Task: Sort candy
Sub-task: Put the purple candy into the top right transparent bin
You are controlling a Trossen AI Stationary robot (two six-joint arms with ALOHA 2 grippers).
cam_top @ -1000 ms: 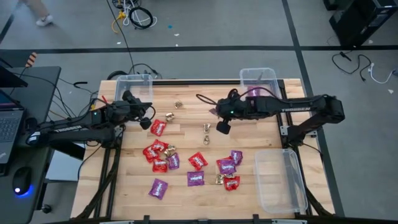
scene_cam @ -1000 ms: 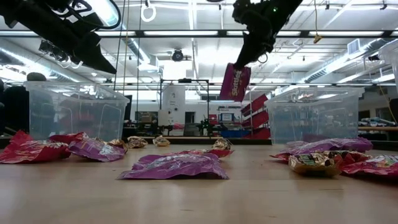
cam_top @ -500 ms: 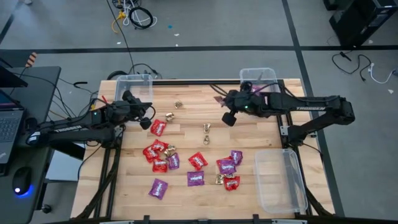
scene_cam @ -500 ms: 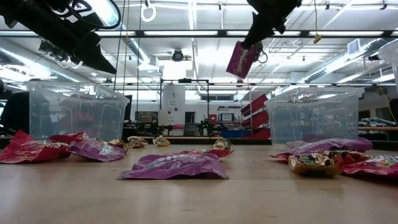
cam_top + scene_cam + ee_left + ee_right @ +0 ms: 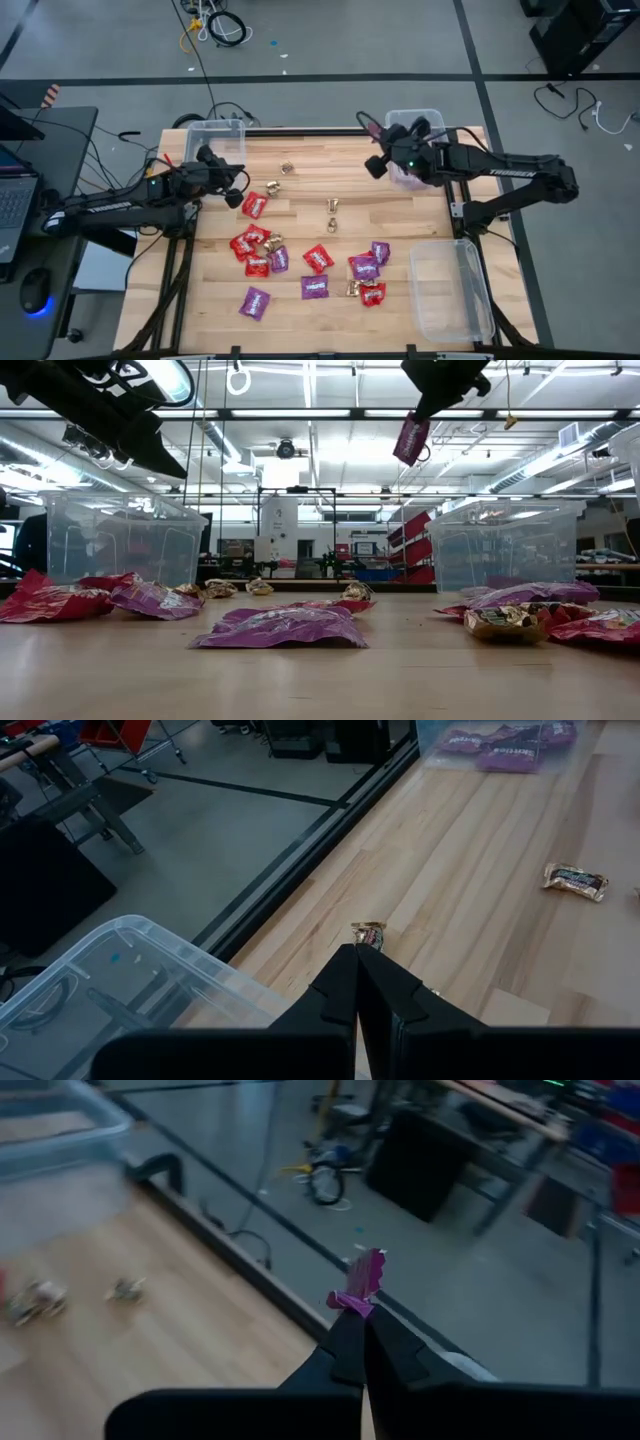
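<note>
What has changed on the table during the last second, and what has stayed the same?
The right gripper, shut on a purple packet, has swung from over the middle of the table toward the far right bin and lifted the packet higher. Nothing was let go. The left gripper has stayed shut and empty above the table by the far left bin, and the loose candy has not moved.

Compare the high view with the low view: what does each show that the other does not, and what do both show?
Only the high view shows the whole wooden table and the long clear bin at its right edge. Only the low view shows the ceiling lights and the room behind. Both show the waiting left gripper, shut, the right gripper shut on a purple packet, and loose candy on the table.
</note>
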